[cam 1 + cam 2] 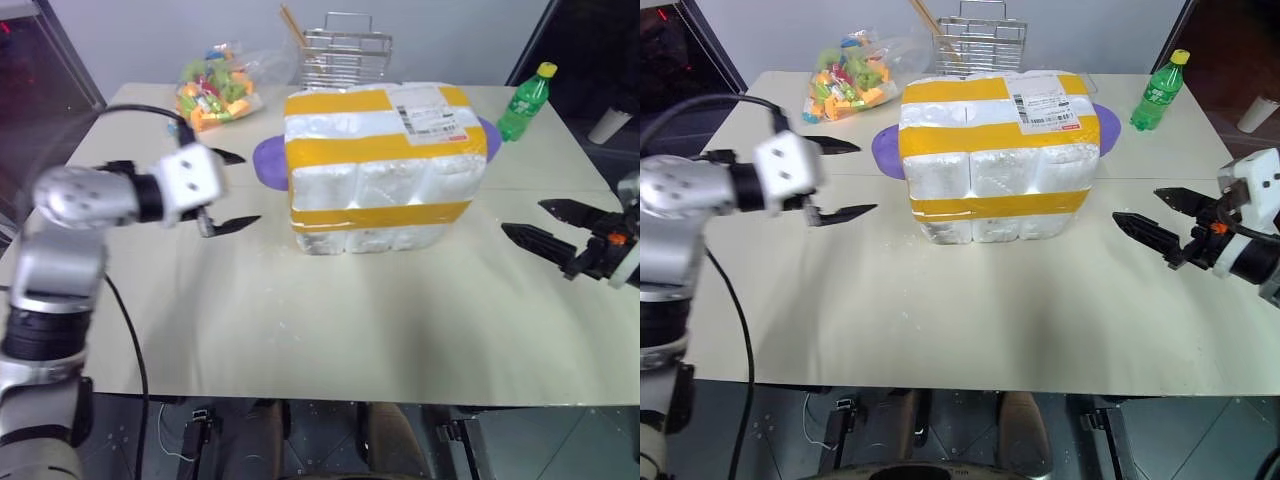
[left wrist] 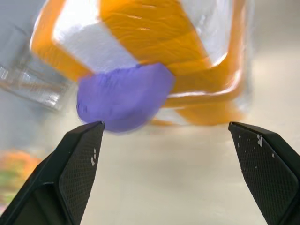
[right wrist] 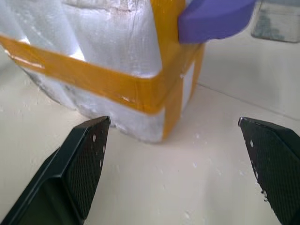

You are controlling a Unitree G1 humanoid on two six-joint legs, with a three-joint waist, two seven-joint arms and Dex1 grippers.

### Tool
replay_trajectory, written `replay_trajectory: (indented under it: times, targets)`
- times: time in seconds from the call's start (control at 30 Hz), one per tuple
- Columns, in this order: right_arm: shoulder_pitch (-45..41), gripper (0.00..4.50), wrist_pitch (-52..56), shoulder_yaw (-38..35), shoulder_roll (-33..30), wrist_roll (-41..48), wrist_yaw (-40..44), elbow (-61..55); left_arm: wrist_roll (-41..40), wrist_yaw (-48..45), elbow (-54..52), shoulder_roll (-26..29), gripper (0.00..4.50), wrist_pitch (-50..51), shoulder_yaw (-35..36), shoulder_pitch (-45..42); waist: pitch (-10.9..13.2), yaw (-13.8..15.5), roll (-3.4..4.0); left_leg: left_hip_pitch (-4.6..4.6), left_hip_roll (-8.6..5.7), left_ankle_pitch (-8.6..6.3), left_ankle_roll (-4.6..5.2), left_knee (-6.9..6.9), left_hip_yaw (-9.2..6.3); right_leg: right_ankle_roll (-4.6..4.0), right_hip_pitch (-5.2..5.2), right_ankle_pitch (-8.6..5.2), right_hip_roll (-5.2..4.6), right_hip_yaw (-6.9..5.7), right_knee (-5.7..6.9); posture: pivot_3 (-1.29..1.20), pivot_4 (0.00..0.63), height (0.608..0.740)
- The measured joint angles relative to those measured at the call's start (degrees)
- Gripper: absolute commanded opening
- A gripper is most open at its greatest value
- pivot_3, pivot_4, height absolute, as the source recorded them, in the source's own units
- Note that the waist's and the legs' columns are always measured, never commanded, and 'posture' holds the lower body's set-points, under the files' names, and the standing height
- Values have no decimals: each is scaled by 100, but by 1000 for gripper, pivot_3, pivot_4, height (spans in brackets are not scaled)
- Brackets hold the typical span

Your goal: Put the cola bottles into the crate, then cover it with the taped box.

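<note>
Taped box point(image 1: 380, 170) sits between your spread, empty left pincer point(image 1: 232, 190) and right pincer point(image 1: 548, 232); left nearer.

– What does the room look like?
– A pale beige bench point(image 1: 330, 330) stands before a light grey wall point(image 1: 200, 30).
– And below?
– Dark floor point(image 1: 530, 445), shadowed corners.
</note>
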Motion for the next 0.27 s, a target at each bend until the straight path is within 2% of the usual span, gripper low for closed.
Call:
replay_trajectory:
  times: [0.07, 0.1, 0.17, 0.27]
  targets:
    - [49, 4500, -42, -101, -159, 28, 349, 31, -909, -980, 672, 817, 4438, 1068, 239, -7, 0, -63, 0, 11, 0, 0, 0, -12, 0, -5, 4, -4, 1, -1, 1, 0, 150, 739]
    - [68, 4500, -72, -114, -225, 30, 477, 51, -1152, -1217, 895, 1034, 4438, 1348, 281, -31, 0, -70, 0, 20, 1, 0, 0, -16, -1, -4, 14, -7, 0, -1, -2, 0, 150, 739]
    - [66, 4500, -161, -96, -342, 32, 796, 133, -1399, -1461, 1457, 1241, 4438, 1465, 53, -325, -1, -33, -1, 30, 0, 0, -1, -16, -2, -18, 29, -18, -1, -3, -8, 0, 150, 739]
    - [-89, 4500, -255, 41, -561, 30, 1171, 318, -1394, -1531, 2293, 1333, 4438, 1128, -479, -711, -1, -18, -1, 30, 0, 0, -1, -17, 1, -19, 30, -18, -1, -2, -19, 0, 150, 739]
